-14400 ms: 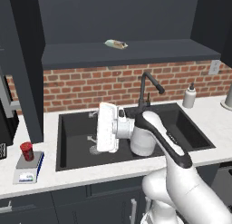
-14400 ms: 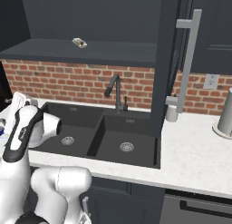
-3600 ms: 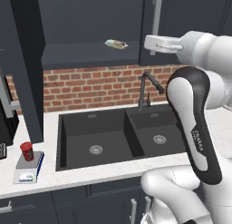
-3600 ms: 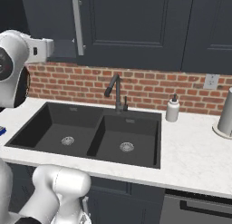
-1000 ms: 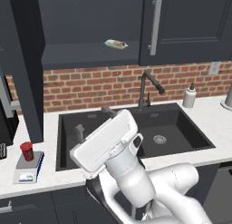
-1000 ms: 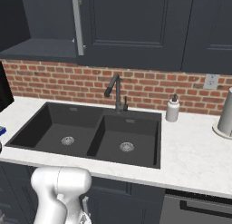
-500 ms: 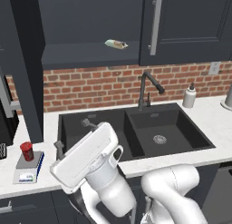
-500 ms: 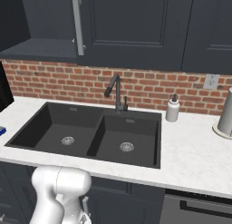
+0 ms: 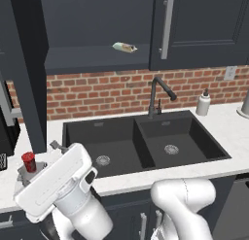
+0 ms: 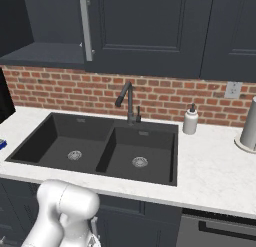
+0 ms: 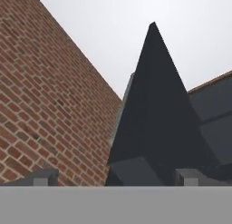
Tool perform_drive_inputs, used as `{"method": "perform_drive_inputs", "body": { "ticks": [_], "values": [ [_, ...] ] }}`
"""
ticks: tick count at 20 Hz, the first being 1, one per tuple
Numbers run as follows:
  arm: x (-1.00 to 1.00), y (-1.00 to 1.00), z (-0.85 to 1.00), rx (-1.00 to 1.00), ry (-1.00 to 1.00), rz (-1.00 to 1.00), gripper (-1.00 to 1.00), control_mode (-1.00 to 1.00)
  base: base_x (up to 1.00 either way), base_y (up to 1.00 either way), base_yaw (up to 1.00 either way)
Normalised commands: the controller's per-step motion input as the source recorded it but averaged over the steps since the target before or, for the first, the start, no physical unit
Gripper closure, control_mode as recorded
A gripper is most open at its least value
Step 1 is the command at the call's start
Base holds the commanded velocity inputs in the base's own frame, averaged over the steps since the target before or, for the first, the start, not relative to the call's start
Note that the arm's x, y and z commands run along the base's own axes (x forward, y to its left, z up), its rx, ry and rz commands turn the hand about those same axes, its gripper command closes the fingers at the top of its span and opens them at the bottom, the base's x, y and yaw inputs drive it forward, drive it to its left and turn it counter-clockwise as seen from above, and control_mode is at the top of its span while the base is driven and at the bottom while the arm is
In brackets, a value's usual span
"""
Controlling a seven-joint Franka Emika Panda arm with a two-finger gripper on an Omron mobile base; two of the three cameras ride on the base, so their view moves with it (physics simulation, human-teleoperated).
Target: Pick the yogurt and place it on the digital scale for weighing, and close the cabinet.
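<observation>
Left base view: The yogurt (image 9: 28, 161), a small red cup, stands upright at the far left of the white bench (image 9: 228, 129), on top of the digital scale (image 9: 23, 173), of which a grey plate edge shows behind the arm. The arm's large white link lies low across the lower left of the picture, just in front of the scale and partly covering it. The cabinet (image 9: 199, 27) hangs above the brick wall (image 9: 107, 91); its right door with a silver bar handle (image 9: 167, 26) is closed, while the left section stands open, with a dark door panel (image 9: 30, 64) swung out at the left. A pale wrapped packet (image 9: 124, 47) lies on the open cabinet shelf (image 9: 92, 59). A black double sink (image 9: 141, 144) sits in the bench, with a dark tap (image 9: 160, 94) behind it and a white soap bottle (image 9: 203, 104) to its right.

Right base view: The same sink (image 10: 100, 148), tap (image 10: 127, 102) and soap bottle (image 10: 190, 121) show on the bench (image 10: 215, 173). The cabinet (image 10: 150, 28) doors are shut at centre and right; the open shelf (image 10: 42, 53) shows at upper left. A steel cylinder (image 10: 248, 126) stands at the far right. A blue edge (image 10: 2, 144) shows at the left border.

Hand view: The hand (image 11: 115, 175) points upward, its two fingertips (image 11: 43, 177) set wide apart with nothing between them. Brick wall (image 11: 50, 105) fills the left, and a dark cabinet panel (image 11: 156, 109) rises ahead.
</observation>
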Motion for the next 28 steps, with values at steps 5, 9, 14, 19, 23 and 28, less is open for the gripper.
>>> {"method": "perform_drive_inputs", "body": {
  "ticks": [5, 9, 14, 19, 23, 28],
  "values": [
    [0.01, 0.69, -0.22, 0.0, 0.0, 0.0, -1.0, -1.0, 0.0, 0.0, 0.0],
    [0.24, 0.29, 0.0, 0.13, -0.01, 0.0, -1.0, -1.0, 0.0, 0.0, 0.0],
    [0.33, 0.04, 0.02, 0.22, -0.03, 0.0, -1.0, -1.0, 0.0, 0.0, 0.0],
    [0.07, 0.02, 0.26, 0.22, -0.09, 0.0, -1.0, -1.0, 0.0, 0.0, 0.0],
    [0.0, 0.15, 0.42, 0.15, -0.17, 0.0, -1.0, -1.0, 0.0, 0.0, 0.0],
    [0.0, -0.02, 0.47, 0.18, -0.13, 0.0, -1.0, -1.0, 0.0, 0.0, 0.0]
  ]
}}
